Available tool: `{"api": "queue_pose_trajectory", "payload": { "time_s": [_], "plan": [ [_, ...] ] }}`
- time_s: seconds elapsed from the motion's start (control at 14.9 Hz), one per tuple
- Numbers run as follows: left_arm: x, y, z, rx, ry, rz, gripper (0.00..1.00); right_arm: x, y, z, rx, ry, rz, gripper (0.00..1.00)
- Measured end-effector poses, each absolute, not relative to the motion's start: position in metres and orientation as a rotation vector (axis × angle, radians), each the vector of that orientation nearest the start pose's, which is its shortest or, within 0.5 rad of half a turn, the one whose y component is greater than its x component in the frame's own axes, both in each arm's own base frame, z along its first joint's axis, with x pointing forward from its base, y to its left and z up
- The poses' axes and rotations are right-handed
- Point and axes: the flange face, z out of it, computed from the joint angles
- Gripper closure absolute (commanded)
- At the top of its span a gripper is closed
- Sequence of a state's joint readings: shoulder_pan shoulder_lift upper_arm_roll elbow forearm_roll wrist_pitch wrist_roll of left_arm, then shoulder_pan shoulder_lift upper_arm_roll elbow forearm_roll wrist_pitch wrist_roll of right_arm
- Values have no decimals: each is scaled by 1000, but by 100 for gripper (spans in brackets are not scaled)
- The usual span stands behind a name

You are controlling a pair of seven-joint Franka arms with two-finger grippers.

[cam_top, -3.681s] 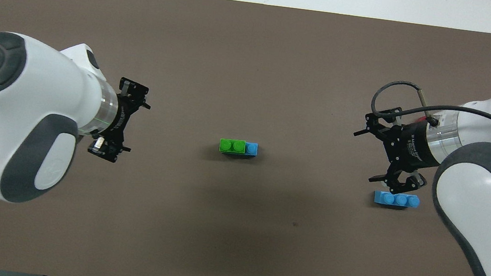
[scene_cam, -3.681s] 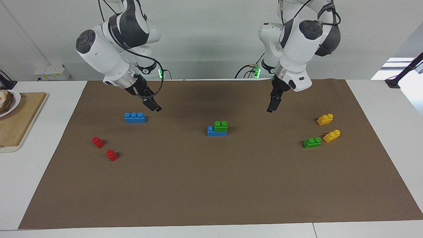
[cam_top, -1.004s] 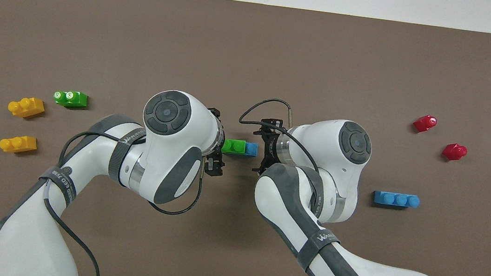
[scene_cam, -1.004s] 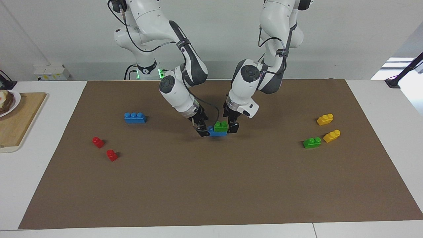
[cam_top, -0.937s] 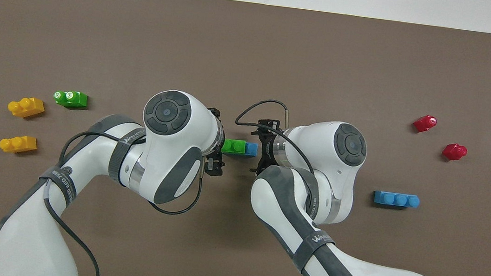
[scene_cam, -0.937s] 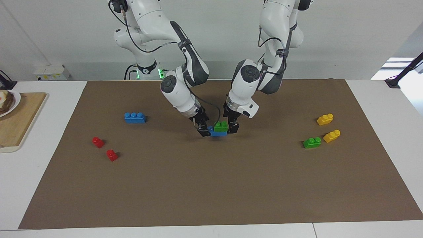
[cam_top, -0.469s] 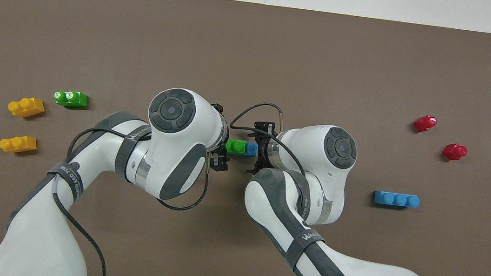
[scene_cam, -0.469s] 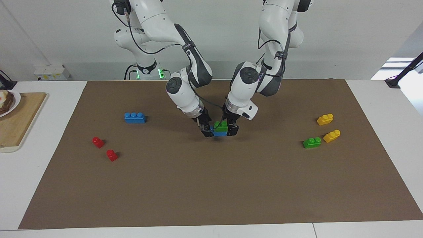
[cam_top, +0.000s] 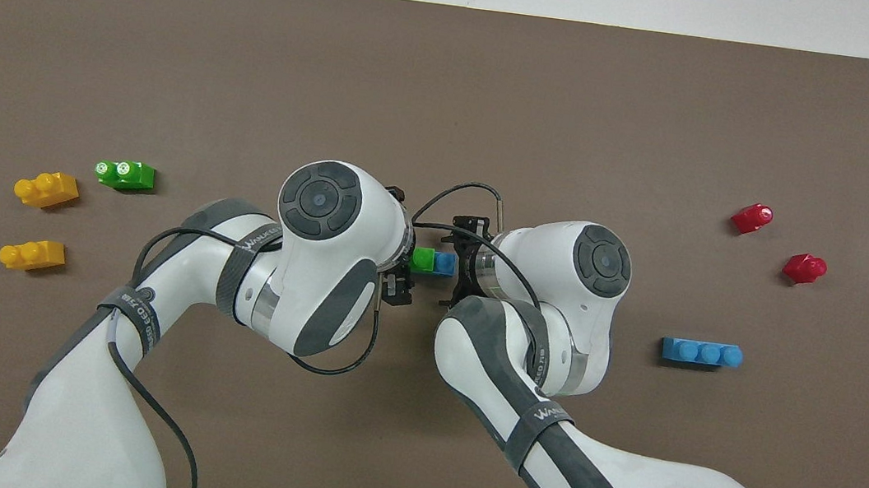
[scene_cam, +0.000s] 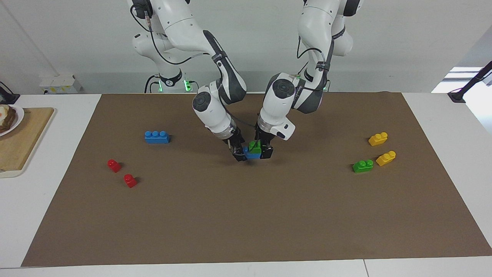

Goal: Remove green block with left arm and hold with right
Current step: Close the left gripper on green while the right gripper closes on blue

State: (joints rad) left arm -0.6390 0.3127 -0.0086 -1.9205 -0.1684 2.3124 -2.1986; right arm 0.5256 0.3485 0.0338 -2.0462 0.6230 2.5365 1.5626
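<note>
A green block [scene_cam: 253,146] sits pressed on a blue brick [scene_cam: 252,154] in the middle of the brown mat [scene_cam: 246,215]; both also show in the overhead view, green [cam_top: 422,260] and blue [cam_top: 444,263]. My left gripper [scene_cam: 263,151] is down at the stack's end toward the left arm, open, with its fingers either side of the green block; its wrist covers part of the block from above [cam_top: 406,261]. My right gripper [scene_cam: 240,154] is down at the blue brick's other end [cam_top: 458,267], touching or nearly touching it.
A second green block [scene_cam: 363,166] and two yellow bricks [scene_cam: 378,139] [scene_cam: 386,158] lie toward the left arm's end. A blue three-stud brick [scene_cam: 157,137] and two red pieces [scene_cam: 114,165] [scene_cam: 130,180] lie toward the right arm's end. A wooden board [scene_cam: 19,142] lies off the mat.
Both arms came down from raised positions to the stack. In the last half second my left gripper slid farther over the green block; my right gripper barely moved.
</note>
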Motion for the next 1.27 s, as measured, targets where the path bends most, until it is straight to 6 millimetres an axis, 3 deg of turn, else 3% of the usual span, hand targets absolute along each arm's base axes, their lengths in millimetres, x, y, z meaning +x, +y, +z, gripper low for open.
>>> {"api": "queue_pose_trajectory", "payload": {
  "time_s": [0.2, 0.67, 0.94, 1.14, 1.27],
  "plan": [
    [492, -386, 335, 2069, 2232, -178, 0, 520, 314, 281, -2047, 1915, 399, 100],
    [493, -386, 335, 2078, 2225, -164, 5, 521, 313, 281, -2030, 1925, 410, 100],
    [492, -386, 334, 2086, 2223, -158, 18, 521, 313, 281, -2019, 1930, 417, 100],
    [488, -388, 332, 2119, 2216, -144, 41, 521, 313, 281, -2019, 1931, 417, 100],
    [486, -391, 332, 2141, 2204, -141, 42, 521, 313, 281, -2019, 1931, 417, 100]
  ]
}}
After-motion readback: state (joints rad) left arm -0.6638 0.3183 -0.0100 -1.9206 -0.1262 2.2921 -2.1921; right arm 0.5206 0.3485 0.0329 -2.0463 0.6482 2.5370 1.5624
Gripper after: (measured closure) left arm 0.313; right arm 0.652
